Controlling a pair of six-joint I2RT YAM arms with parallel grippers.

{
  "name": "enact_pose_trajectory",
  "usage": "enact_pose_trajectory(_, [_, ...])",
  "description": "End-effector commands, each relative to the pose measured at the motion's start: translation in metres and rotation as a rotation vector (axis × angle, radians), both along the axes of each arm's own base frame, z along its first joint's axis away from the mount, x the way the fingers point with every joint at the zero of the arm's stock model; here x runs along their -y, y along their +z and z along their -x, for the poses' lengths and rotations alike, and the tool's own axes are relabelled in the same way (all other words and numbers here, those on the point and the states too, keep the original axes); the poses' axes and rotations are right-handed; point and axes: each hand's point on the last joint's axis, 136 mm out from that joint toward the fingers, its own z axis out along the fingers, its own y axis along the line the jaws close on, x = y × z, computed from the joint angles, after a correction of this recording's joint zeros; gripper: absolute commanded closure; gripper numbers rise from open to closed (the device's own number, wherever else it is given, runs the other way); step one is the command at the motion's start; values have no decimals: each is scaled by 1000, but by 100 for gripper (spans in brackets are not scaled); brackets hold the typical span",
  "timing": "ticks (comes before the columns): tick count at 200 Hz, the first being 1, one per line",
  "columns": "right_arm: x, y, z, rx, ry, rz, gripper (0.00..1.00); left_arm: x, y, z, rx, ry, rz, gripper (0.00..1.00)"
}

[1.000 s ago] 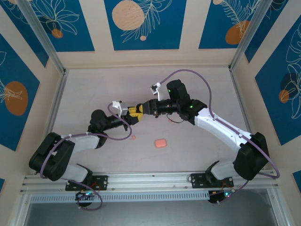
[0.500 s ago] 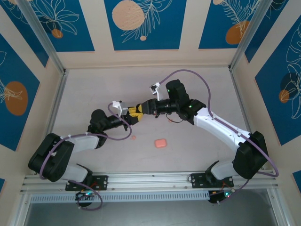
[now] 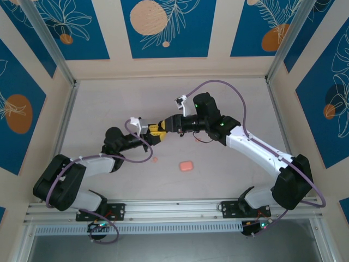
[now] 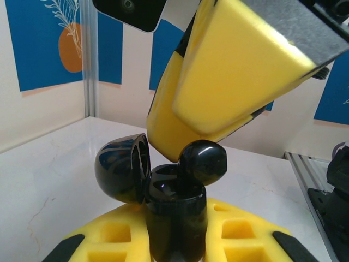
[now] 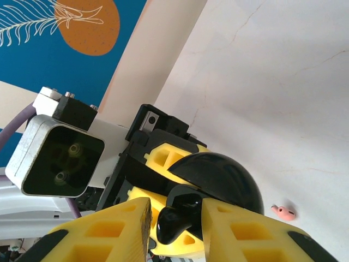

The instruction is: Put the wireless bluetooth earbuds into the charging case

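We are clamping the open case [image 4: 174,215] in our left jaws, with right jaws part open by a black earbud [image 4: 203,161] at its rim. The desk [image 3: 136,98] is lying open around.

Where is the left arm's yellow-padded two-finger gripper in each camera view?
Top external: left gripper left of centre, meeting the right gripper.
Left wrist: bottom edge, pads flanking a glossy black open-lidded case.
Right wrist: lower centre, behind the case.
Shared landmark: that clamped case.

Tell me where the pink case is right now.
In the top view the pink case lies on the table, about midway across its near half, with a tiny pink piece just to its left.
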Motion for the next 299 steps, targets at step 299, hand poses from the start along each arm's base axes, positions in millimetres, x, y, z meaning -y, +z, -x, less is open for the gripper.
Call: enact_pose_trajectory(299, [-13, 13, 19, 65, 122, -27, 80, 4, 16, 11, 73, -44, 31, 98])
